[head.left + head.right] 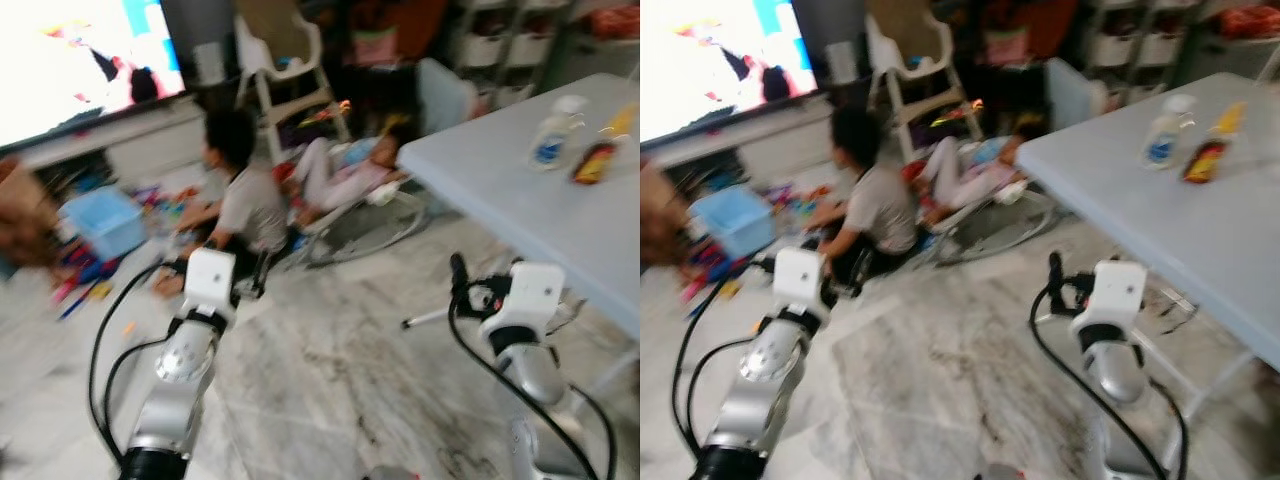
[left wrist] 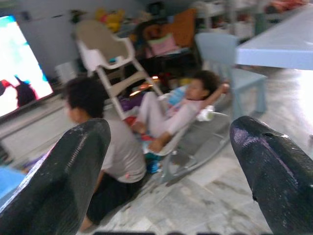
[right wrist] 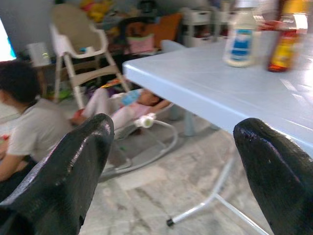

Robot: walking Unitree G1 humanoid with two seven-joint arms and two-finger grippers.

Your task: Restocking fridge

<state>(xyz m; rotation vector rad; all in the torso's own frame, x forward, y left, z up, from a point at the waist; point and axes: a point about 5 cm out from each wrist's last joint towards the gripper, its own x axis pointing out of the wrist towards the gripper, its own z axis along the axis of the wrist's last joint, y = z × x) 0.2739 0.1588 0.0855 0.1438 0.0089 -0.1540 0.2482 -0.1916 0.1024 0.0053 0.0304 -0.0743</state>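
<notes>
Two bottles (image 1: 570,148) stand on the table (image 1: 560,225). Both grippers' fingers (image 2: 58,176) (image 3: 274,171) are apart, holding nothing. No fridge is near.

Table (image 1: 560,200) smooth matt plastic; floor (image 1: 330,380) glossy veined marble; pincer fingers (image 2: 73,171) textured blk.

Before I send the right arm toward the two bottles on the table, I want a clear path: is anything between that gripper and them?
Nothing visible does. The right gripper is open and empty, short of the table edge; the white bottle and sauce bottle stand beyond bare tabletop.
</notes>
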